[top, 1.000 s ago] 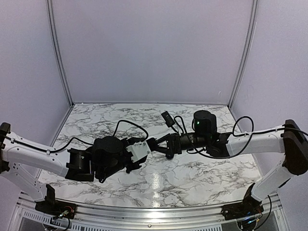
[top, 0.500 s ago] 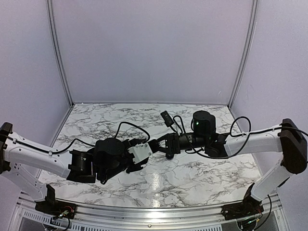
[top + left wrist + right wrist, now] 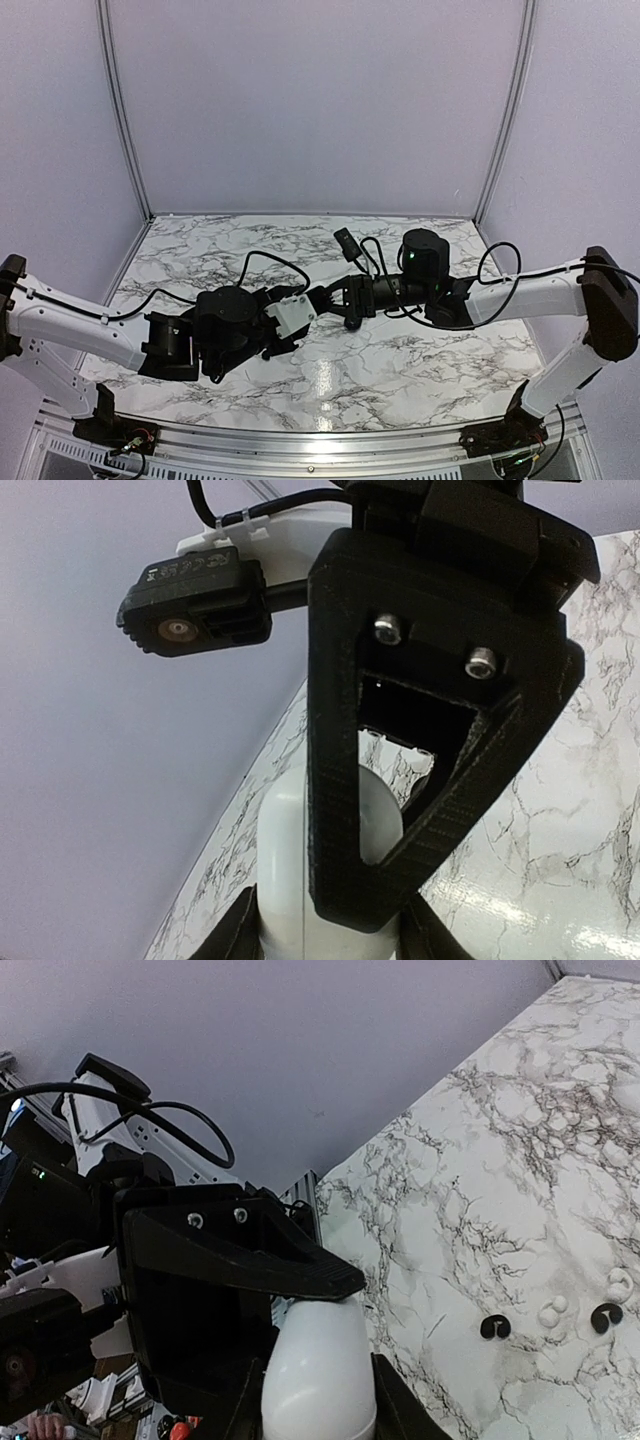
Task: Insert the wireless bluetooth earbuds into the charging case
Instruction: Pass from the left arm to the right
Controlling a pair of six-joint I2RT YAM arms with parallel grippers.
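The earbuds (image 3: 490,1328), prob. the two tiny black curved pieces, lie on the table (image 3: 520,1140) away from its left edge, not inserted yet. The charging case is prob. the white rounded thing between the hands. Above mid-table the left hand (image 3: 305,315) and right hand (image 3: 330,300) meet, with a white rounded thing (image 3: 290,860) between fingers; how far they are open one cannot tell. Next move prob. is the right hand gripping the case and the left letting go. Marble top, lilac walls.

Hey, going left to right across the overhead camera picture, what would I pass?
From the left: white left forearm → black left wrist → white block → round black housing with a green light → white right forearm → black right elbow.
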